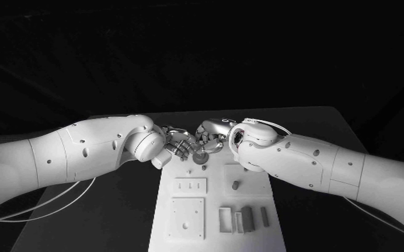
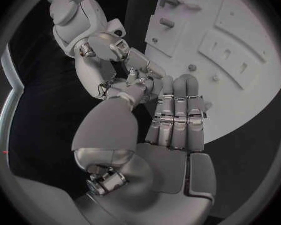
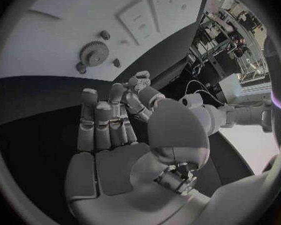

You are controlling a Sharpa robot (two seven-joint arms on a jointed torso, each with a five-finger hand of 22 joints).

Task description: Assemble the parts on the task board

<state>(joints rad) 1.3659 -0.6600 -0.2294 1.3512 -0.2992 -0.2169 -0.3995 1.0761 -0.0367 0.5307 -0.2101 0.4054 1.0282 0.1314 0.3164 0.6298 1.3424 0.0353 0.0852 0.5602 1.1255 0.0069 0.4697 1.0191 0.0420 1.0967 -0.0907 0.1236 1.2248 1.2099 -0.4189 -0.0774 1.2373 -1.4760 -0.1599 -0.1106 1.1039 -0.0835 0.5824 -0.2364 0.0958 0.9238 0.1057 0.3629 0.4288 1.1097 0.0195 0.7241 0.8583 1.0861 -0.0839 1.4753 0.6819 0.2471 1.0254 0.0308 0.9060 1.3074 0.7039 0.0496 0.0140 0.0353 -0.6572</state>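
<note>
My left hand (image 2: 172,120) and right hand (image 3: 109,125), fingers closed on a small part between them, crowd the gear (image 3: 92,51); I judge they could collide over the board (image 1: 211,228).

**Far end of the board covered by the hands**

From the head camera, the left hand (image 1: 174,145) and right hand (image 1: 215,132) meet over the far end of the white board (image 1: 215,228), hiding it. A gear (image 1: 200,157) shows only partly beneath them. Whether either hand pinches something cannot be told from this view.
</note>
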